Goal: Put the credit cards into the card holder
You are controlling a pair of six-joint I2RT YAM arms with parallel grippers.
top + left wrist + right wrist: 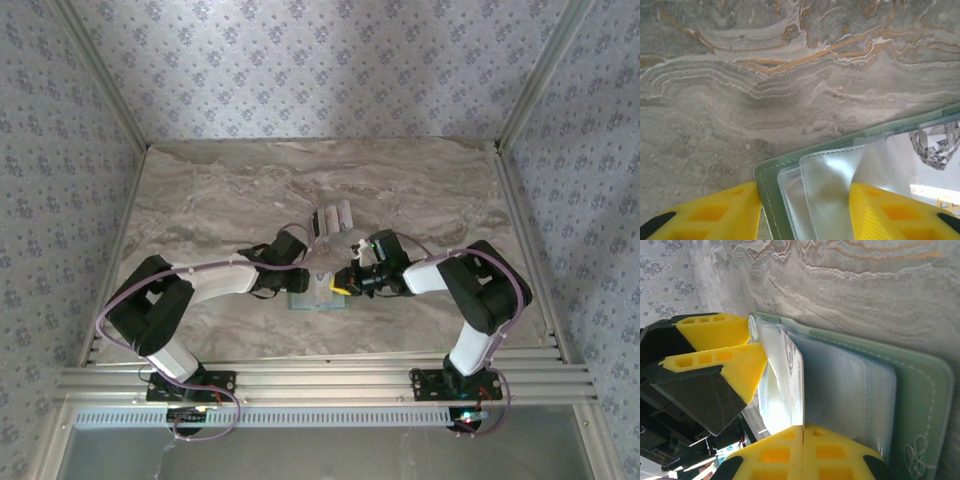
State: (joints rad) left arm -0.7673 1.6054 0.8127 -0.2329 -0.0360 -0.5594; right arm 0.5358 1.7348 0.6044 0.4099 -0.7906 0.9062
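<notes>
**Right gripper pinching card at holder pocket**

The marble table (200, 200) is carrying everything. The left arm (215, 280) and right arm (450, 275) are meeting at its centre. The green card holder (920, 390) is lying flat there with its clear pockets (850, 380) facing up. The left gripper (805, 220) is standing about half open, straddling the holder's corner: one finger is on the table just beside the green edge, the other is on a clear pocket, and nothing is clamped. The right gripper (803, 432) is pinching a white card (792, 375) edge-up, jaws closed tight on it, at the lifted pocket flap. The other cards (332, 216) are lying farther back, apart from the holder.
</notes>
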